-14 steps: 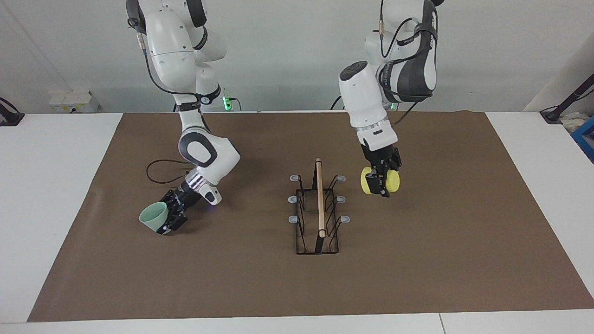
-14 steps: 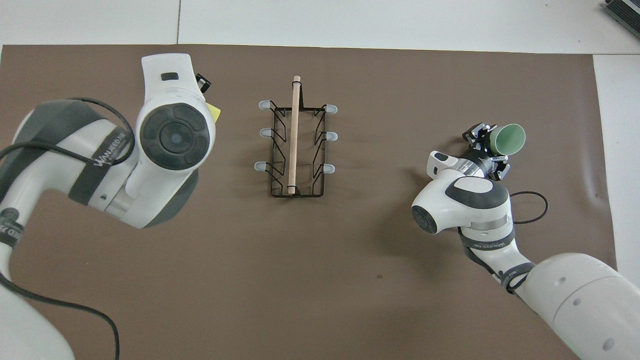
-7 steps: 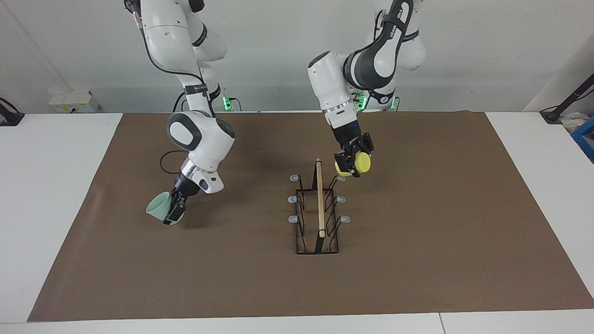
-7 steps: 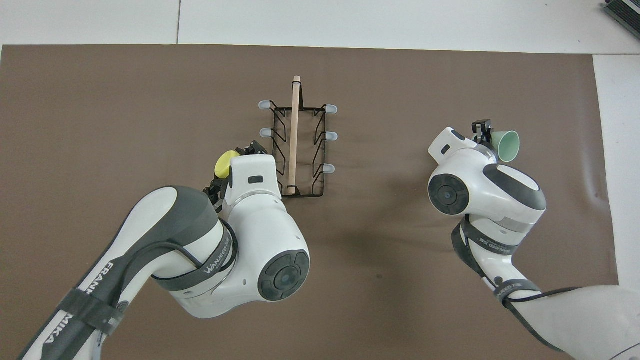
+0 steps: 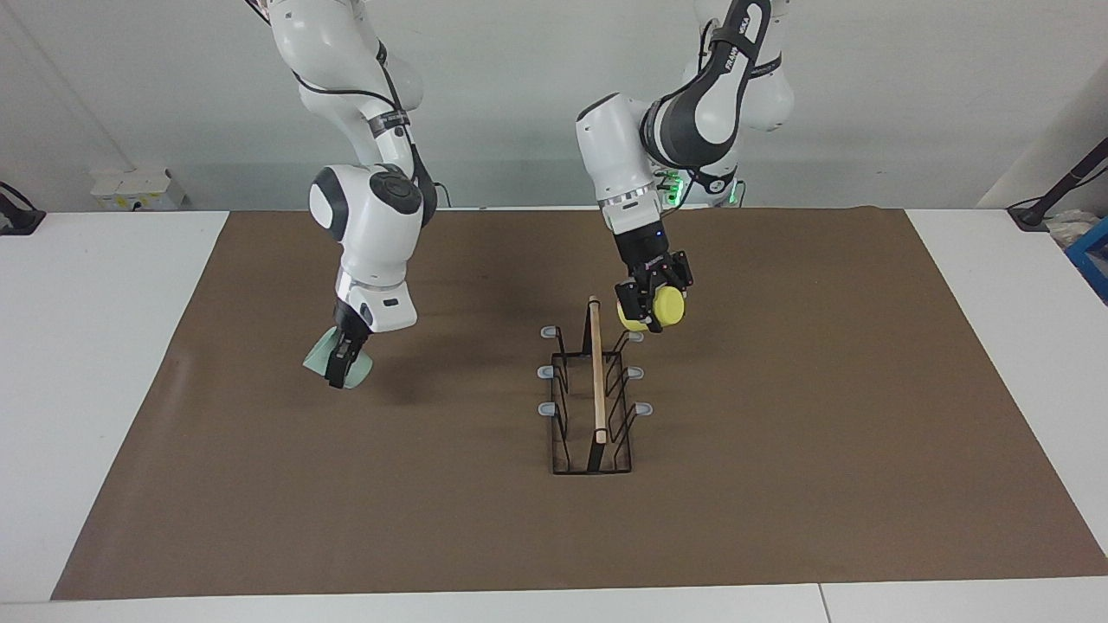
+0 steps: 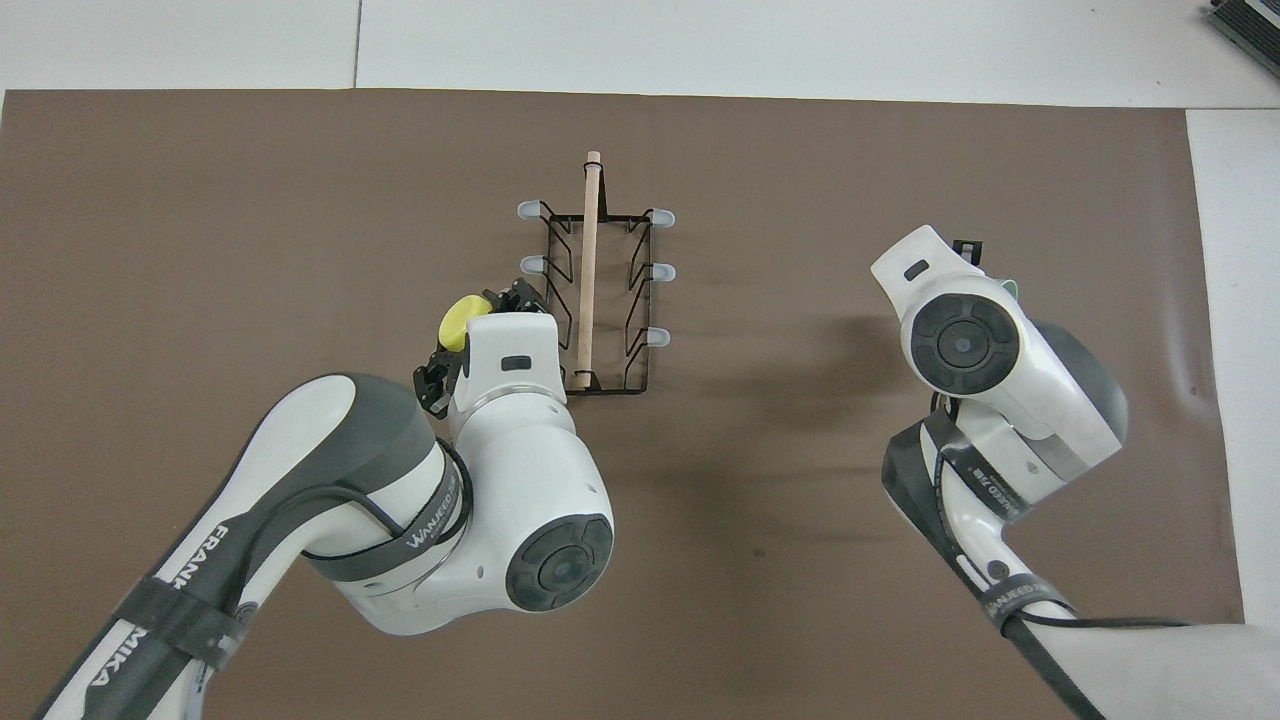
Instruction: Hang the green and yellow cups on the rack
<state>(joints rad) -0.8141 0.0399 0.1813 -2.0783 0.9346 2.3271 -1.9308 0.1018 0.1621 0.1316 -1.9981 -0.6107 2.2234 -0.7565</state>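
A: Where is my left gripper (image 5: 651, 305)?

B: Clamped on the bright yellow plastic cup (image 5: 666, 307), over the narrow black wire rack's (image 5: 592, 407) peg nearest the robots.

A: My right gripper (image 5: 344, 367)?

B: Gripping the pale mint green cup (image 5: 322, 356) above the brown mat (image 5: 779, 450).

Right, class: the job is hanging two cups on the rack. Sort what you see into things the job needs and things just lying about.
Needed for the job:
- yellow cup, held by the left gripper at the rack's peg nearest the robots
- green cup, held by the right gripper over the mat
- rack

Just lying about:
- brown mat
- white box at the table's edge
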